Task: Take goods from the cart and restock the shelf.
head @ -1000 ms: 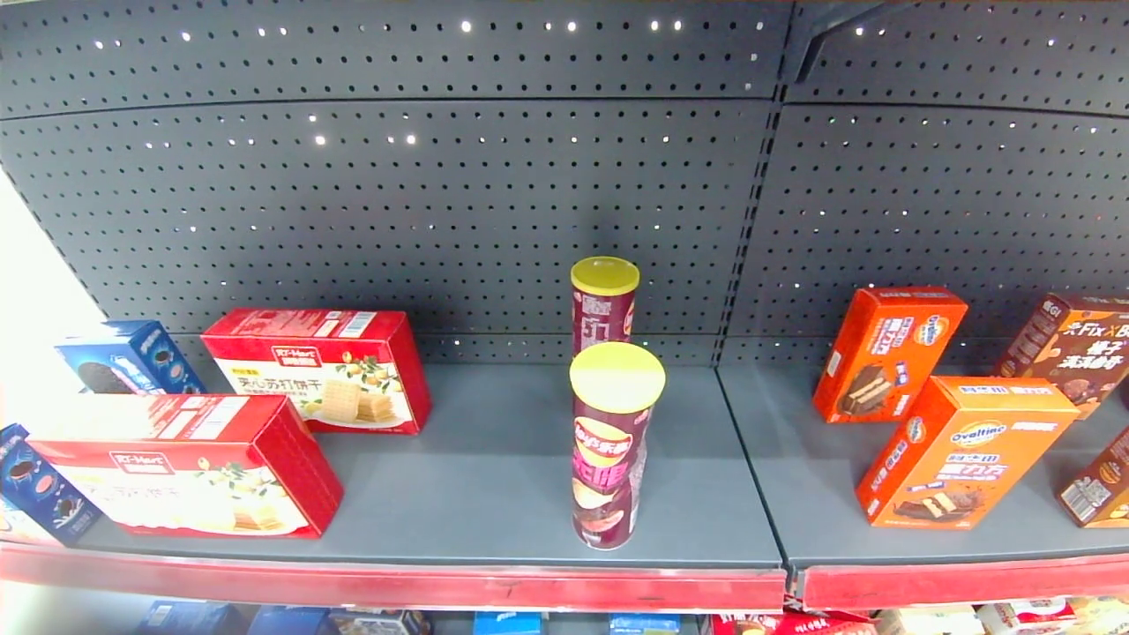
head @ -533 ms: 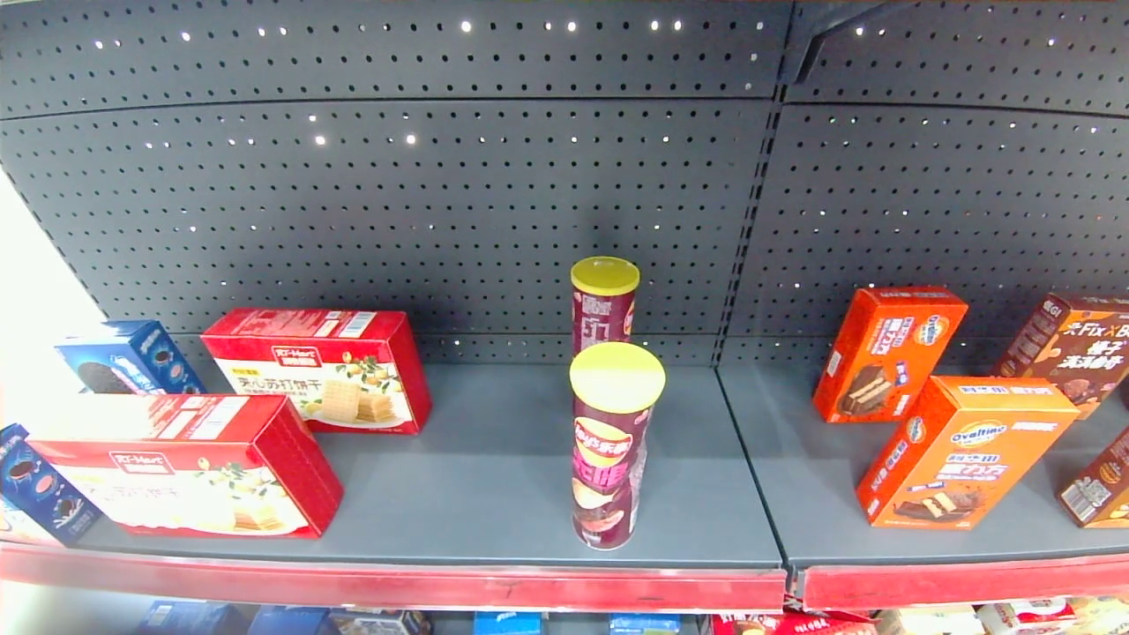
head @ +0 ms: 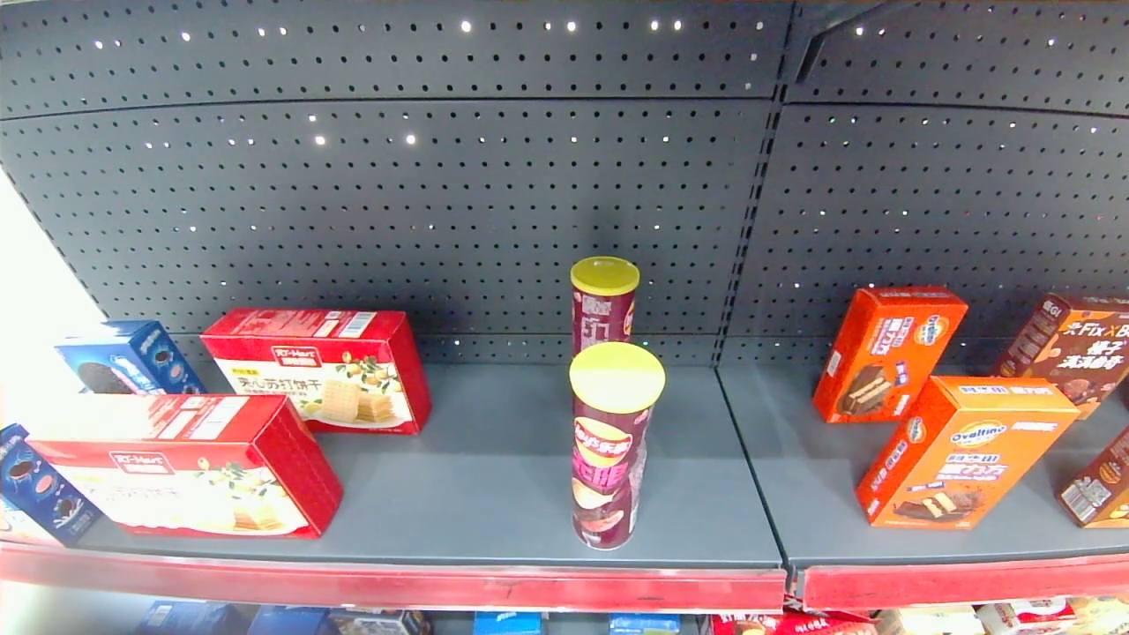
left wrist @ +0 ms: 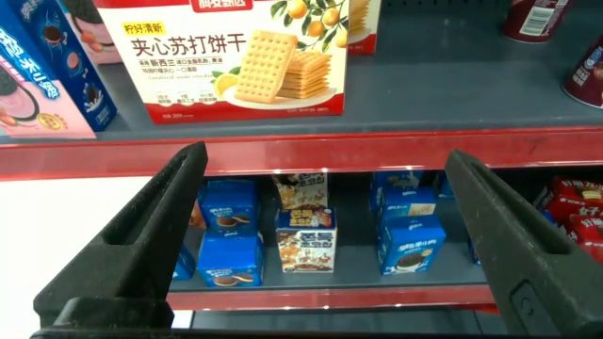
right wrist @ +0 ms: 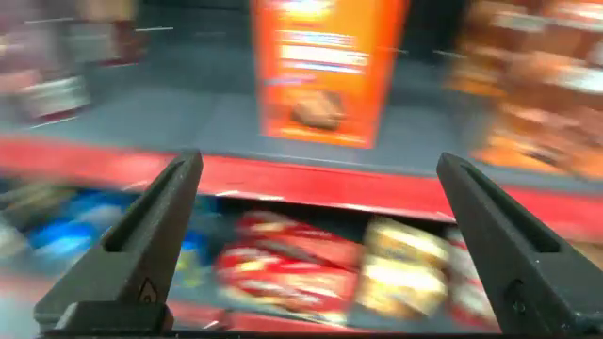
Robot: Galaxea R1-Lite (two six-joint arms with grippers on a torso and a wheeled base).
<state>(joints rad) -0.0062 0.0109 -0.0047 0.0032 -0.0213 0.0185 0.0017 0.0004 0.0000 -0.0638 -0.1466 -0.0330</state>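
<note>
Head view: high position in front of shelf (head: 494, 481), facing forward and down. Mid range; covers pegboard back panel (head: 397, 212) and deck.
Left wrist view: low, close to red shelf edge (left wrist: 301, 157), facing shelf front roughly level; lower tier visible beneath.
Right wrist view: low, close to same edge, farther right; blurred.
Overlap: head/left wrist share front red cracker box (head: 176, 467); head/right wrist share front orange box (head: 966, 450).

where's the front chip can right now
In the head view the front can stands upright near the middle of the red front edge, directly before the rear can, between a red box on its left and an orange box on its right.
</note>
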